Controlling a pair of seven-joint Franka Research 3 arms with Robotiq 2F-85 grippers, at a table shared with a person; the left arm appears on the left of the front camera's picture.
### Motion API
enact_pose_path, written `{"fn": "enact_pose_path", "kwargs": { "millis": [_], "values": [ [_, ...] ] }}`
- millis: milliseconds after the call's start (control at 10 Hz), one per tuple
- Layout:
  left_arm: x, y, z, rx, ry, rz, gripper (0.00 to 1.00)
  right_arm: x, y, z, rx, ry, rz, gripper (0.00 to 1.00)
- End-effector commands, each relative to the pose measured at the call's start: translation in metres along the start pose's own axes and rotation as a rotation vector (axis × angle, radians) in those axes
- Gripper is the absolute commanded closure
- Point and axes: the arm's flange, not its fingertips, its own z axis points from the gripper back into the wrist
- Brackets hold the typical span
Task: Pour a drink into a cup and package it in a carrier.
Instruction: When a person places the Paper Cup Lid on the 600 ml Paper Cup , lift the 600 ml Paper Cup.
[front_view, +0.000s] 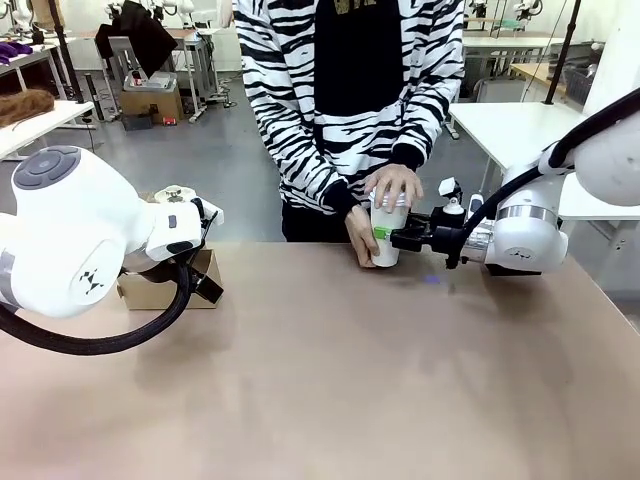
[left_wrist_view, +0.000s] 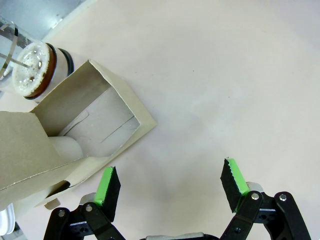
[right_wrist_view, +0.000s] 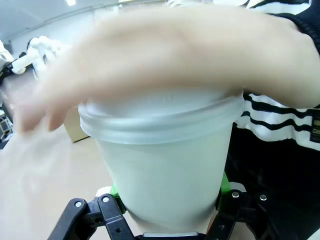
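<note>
While my right fingers stand clenched on the cup, the stock reads as follows.

1. Cup: tall, white, lid on, contents hidden. Place: far edge of the bench, before the person, well apart from the carrier. Whether its base rests on the bench I cannot tell. Gripped from the side by my right fingers.

2. Glass jug: holds the drink, pale froth on top, dark brown at the liquid's edge. Place: just beside the carrier, on the side away from my left fingers.

3. Carrier: brown cardboard, on the bench, pale inside. A white rounded shape lies in it; I cannot tell what it is.

4. Left fingers: released, spread wide, grasping nothing, green pads facing each other. Place: over bare bench, one pad just beside the carrier's wall.

Views compared. Front view: the person's top hand flat on the lid, the side hand round the cup's wall; carrier mostly behind my left arm. Right wrist view: the lid's rim close up, a blurred hand across it, a green pad at either side of the cup's body. Left wrist view: the carrier's inside and the drink's surface, seen from above.
</note>
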Motion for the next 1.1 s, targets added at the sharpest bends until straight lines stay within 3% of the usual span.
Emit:
{"fn": "enact_pose_path", "kwargs": {
  "millis": [0, 1000],
  "values": [
    [-0.0001, 0.0003, 0.0005, -0.002, -0.002, 0.001, 0.0, 0.0021, 0.0026, -0.0026, 0.003, -0.003, -0.006, 0.24],
    [-0.0001, 0.0003, 0.0005, -0.002, -0.002, 0.001, 0.0, 0.0021, 0.0026, -0.0026, 0.003, -0.003, -0.006, 0.24]
  ]
}}
